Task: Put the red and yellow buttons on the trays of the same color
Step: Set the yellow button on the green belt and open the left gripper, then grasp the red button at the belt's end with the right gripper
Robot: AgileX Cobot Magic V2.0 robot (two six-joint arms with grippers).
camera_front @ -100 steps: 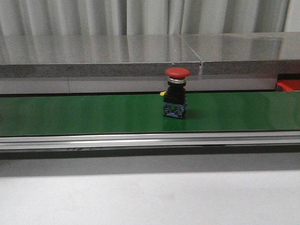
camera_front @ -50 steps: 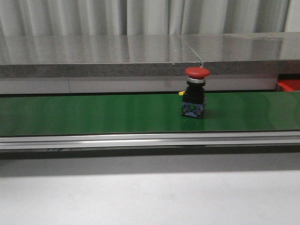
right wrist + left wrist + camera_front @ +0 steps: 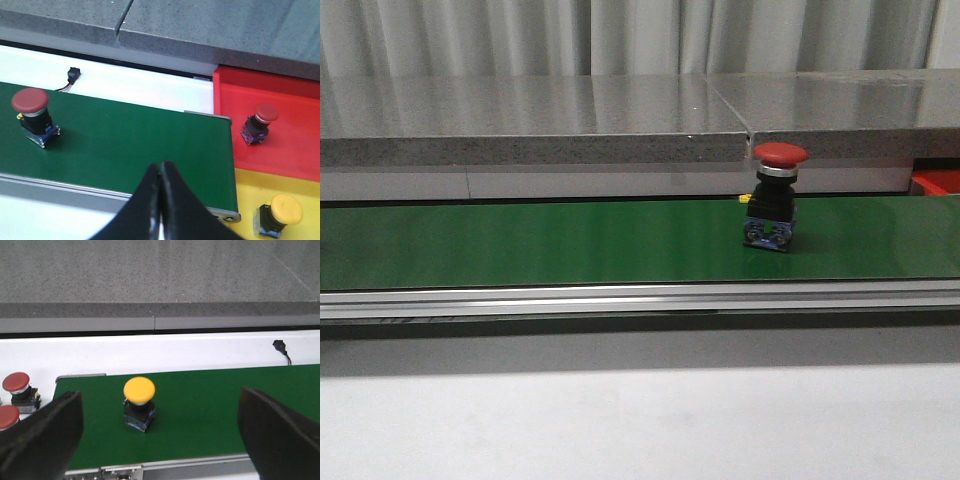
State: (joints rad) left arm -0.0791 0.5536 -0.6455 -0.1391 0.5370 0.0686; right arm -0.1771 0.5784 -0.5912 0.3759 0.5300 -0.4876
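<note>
A red button (image 3: 775,205) stands upright on the green belt (image 3: 520,245), right of centre; the right wrist view shows the same red button (image 3: 32,115) well away from my right gripper (image 3: 161,172), which is shut and empty above the belt's near edge. Past the belt's end lie a red tray (image 3: 290,150) holding a red button (image 3: 260,122) and a yellow tray (image 3: 250,200) holding a yellow button (image 3: 280,215). My left gripper (image 3: 160,435) is wide open over the belt, with a yellow button (image 3: 139,402) standing beyond its fingers, untouched.
Two more red buttons (image 3: 17,390) wait on the white surface beside the belt's start. A grey stone ledge (image 3: 620,120) runs behind the belt, and an aluminium rail (image 3: 620,298) runs along its near edge. A small black plug (image 3: 73,74) lies behind the belt.
The red button has ridden the belt to the right, from the middle of the front view to right of centre. Neither arm shows in the front view.
</note>
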